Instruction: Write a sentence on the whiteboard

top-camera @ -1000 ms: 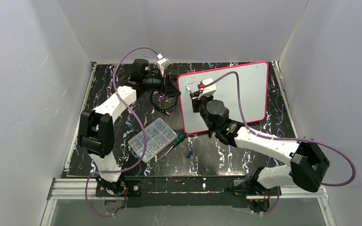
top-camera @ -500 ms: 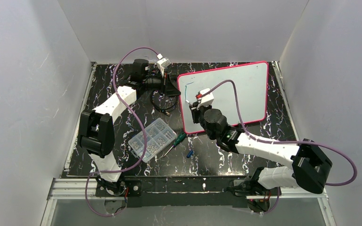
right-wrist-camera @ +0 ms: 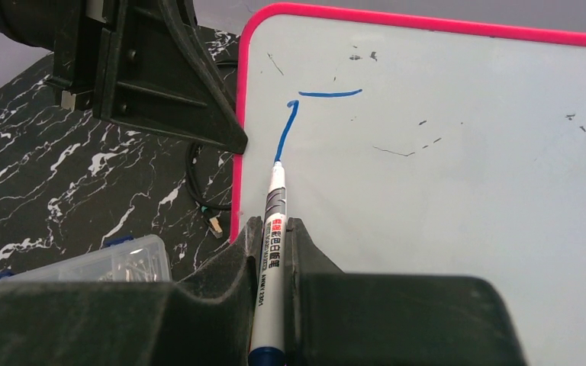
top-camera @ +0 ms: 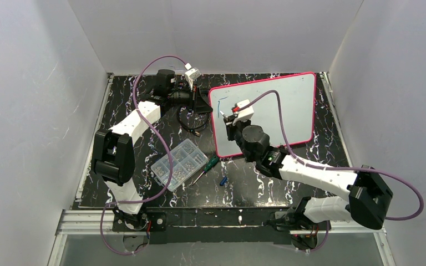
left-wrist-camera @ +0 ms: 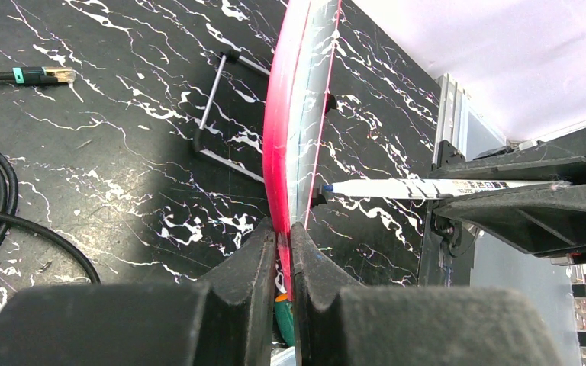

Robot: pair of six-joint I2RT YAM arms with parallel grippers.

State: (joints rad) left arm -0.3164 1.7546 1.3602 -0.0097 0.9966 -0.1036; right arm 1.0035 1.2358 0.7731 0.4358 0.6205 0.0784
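**Marker tip just off the board, with the sentence barely begun near the left edge.**

Your left gripper is pinched tight on the board's pink left edge. The board stands tilted up at the table's back right, its long axis running left to right and its face toward the arms. Your right gripper is clamped on the marker. The marker's long axis runs straight out from the fingers, about square to the face, and its tip hovers just off the blue down stroke. The sentence is only that stroke and a short bar, top left, just beside the frame. You have wide bare white to the right and below, but the left gripper's fingers crowd the left edge. A screw box sits well apart from the board, nearer the front.
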